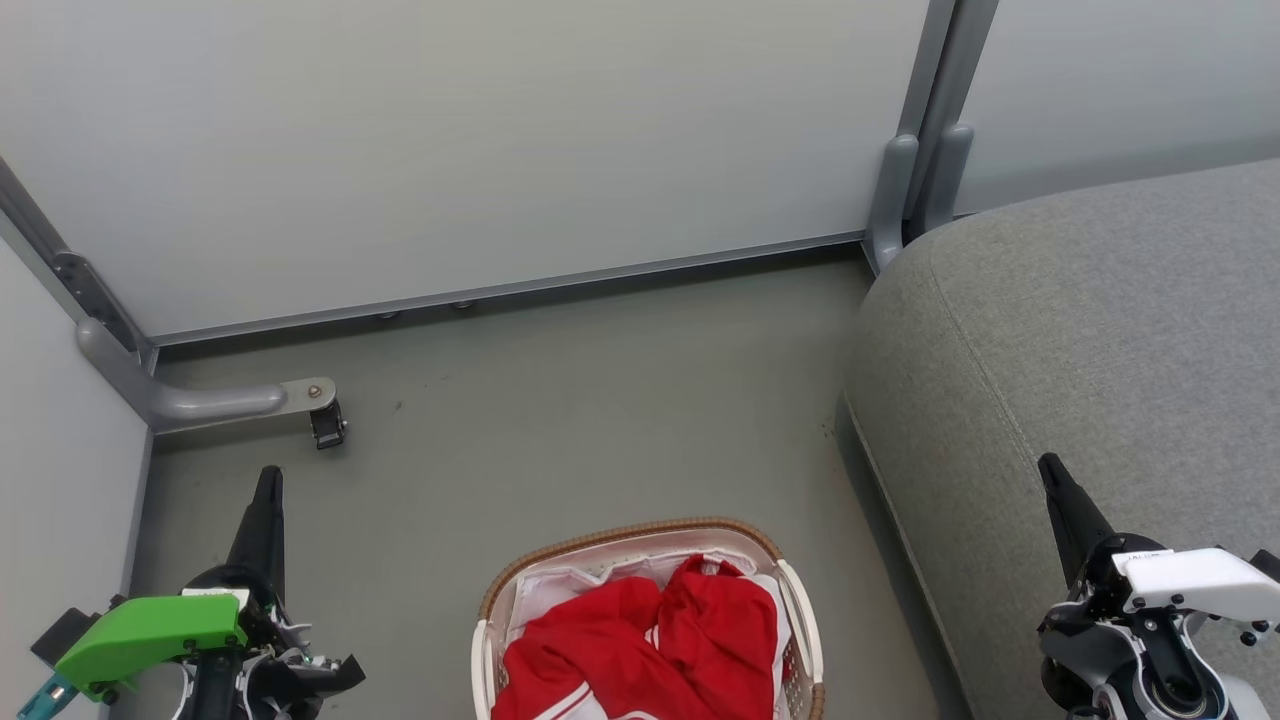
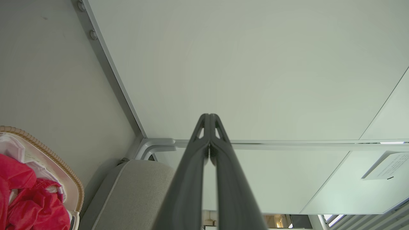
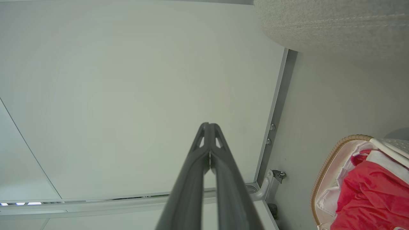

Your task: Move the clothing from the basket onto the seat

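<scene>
The left tool (image 1: 268, 485) at lower left and the right tool (image 1: 1050, 470) at lower right, seen against the grey seat (image 1: 1100, 320), each have their fingers pressed together. The red clothing (image 1: 640, 640) lies crumpled, with no clear long axis, in the basket (image 1: 630, 528) on the floor (image 1: 600, 400) at bottom centre, beside the seat. The left wrist view catches a white notice (image 2: 388, 166) at right, its print too small to read.

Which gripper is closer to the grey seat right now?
Right. The right gripper overlaps the seat in the head view; the left gripper is across the basket from it.
</scene>
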{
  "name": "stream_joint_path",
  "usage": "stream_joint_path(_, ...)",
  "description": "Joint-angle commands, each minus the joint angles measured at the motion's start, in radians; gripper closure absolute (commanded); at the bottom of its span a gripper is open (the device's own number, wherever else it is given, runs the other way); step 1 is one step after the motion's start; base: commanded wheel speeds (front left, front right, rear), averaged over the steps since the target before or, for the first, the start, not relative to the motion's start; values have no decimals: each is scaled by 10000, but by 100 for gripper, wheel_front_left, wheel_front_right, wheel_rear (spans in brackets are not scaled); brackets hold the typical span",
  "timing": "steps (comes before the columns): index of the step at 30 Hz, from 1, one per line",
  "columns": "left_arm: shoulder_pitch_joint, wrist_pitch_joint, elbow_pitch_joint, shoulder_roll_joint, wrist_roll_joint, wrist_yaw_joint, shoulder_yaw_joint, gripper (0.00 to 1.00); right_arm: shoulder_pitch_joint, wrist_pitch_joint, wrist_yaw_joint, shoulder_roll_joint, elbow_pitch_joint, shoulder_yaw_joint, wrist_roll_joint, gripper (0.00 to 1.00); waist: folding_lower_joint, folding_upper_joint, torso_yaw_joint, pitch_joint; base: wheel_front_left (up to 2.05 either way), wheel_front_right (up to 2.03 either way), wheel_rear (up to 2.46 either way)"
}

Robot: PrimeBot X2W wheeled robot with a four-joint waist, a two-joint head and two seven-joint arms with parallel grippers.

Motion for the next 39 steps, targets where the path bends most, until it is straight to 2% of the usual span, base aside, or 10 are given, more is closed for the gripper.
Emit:
stream_joint_path(1, -158, 9, -3, 84, 17, -20, 23, 100, -100, 14, 26, -59, 18, -23, 24, 100, 0, -1, 0, 0, 0, 0, 0)
stream_joint_path(3, -158, 9, -3, 84, 17, -20, 23, 100, -100, 14, 26, -59, 18, -23, 24, 100, 0, -1, 0, 0, 0, 0, 0)
stream_joint_path(4, 10, -1, 26, -10, 1, 0, -7, 0, 15, -2, 0, 8, 27, 5, -3, 0, 0, -1, 0, 0, 0, 0, 0)
stream_joint_path(9, 290, -35, 407, -102, 14, 0, -89, 0, 311, -34, -4, 140, 396, 57, -22, 0, 0, -1, 0, 3, 0, 0, 0)
stream_joint_path(23, 385, -721, 74, -74, 652, 0, -790, 0, 333, -719, -3, 104, 524, 110, -909, 0, 0, -1, 5, 11, 0, 0, 0)
stream_joint_path(31, 413, -1065, 7, -58, 1669, 0, -986, 0, 362, -1064, -3, 86, 330, -7, -2145, 0, 0, -1, 8, 3, 0, 0, 0)
stream_joint_path(39, 397, -1388, -146, -43, 3153, 4, -947, 0, 459, -1387, -2, 68, 59, -75, -3570, 0, 0, -1, 11, 12, 0, 0, 0)
